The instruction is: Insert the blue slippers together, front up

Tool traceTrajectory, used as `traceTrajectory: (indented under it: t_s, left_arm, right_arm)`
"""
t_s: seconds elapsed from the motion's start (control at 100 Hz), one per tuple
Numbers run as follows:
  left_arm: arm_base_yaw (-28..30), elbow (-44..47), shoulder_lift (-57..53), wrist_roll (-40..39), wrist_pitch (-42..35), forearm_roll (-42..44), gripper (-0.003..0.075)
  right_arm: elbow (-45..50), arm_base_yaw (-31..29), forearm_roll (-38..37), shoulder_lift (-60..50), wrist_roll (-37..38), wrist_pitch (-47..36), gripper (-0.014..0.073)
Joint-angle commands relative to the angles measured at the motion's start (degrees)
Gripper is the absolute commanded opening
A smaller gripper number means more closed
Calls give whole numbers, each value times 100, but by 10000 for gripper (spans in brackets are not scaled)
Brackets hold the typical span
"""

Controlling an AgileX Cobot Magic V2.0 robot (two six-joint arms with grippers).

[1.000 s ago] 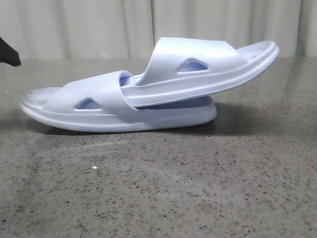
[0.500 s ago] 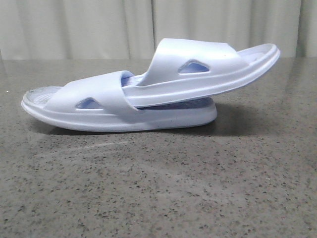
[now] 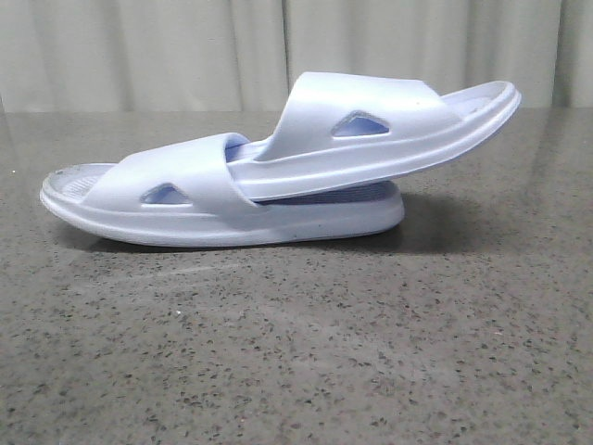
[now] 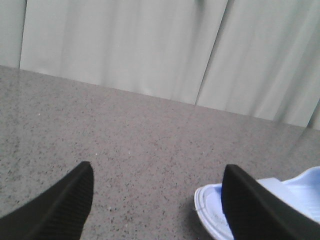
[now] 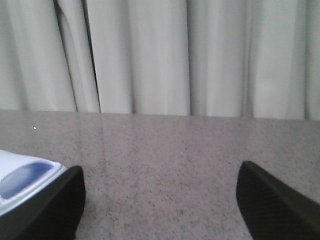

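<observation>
Two pale blue-white slippers lie nested on the grey speckled table in the front view. The lower slipper (image 3: 185, 199) lies flat. The upper slipper (image 3: 389, 125) has one end tucked under the lower one's strap and its other end tilted up to the right. Neither gripper shows in the front view. My left gripper (image 4: 157, 200) is open and empty; an end of a slipper (image 4: 212, 210) shows beside one finger. My right gripper (image 5: 160, 197) is open and empty; a slipper's edge (image 5: 25, 180) shows beside one finger.
Pale curtains (image 3: 185, 51) hang behind the table's far edge. The grey speckled tabletop (image 3: 296, 352) stretches in front of the slippers.
A dark arm part at the far left edge of the front view one second ago has gone out of view. The slippers have hardly moved.
</observation>
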Motion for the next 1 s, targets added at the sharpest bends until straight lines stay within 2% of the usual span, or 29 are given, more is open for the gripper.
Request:
traceTrajectory:
  t_s: [0.0,0.22,0.32,0.39,0.51,0.52,0.53,0.55,0.61,0.99]
  left_arm:
    - [-54,34,-21,5,-27,9,477]
    - [-54,209,-26,5,-76,9,468]
    - [-54,209,-26,5,-80,9,399]
    - [-54,209,-26,5,-90,9,318]
    - [-54,209,-26,5,-111,9,146]
    - [-54,209,-26,5,-111,-1,135]
    - [-54,209,-26,5,-111,-1,114]
    - [-54,209,-26,5,-111,-1,83]
    - [-54,209,-26,5,-111,-1,16]
    - [-54,220,-26,5,-14,-69,16]
  right_arm:
    - [-71,-39,-163,-233,-52,-74,540]
    - [-58,-39,-197,-265,-52,-95,538]
    - [-58,-39,-212,-265,-52,-181,484]
    - [-58,-39,-254,-265,-52,-204,374]
    - [-58,-39,-276,-265,-52,-204,106]
    - [-58,-39,-276,-265,-52,-204,59]
    - [-58,-39,-276,-265,-52,-204,59]
    - [-58,-39,-276,-265,-52,-204,-1]
    - [-58,-39,-276,-265,-52,-191,-108]
    - [-58,-39,-276,-265,-52,-152,-107]
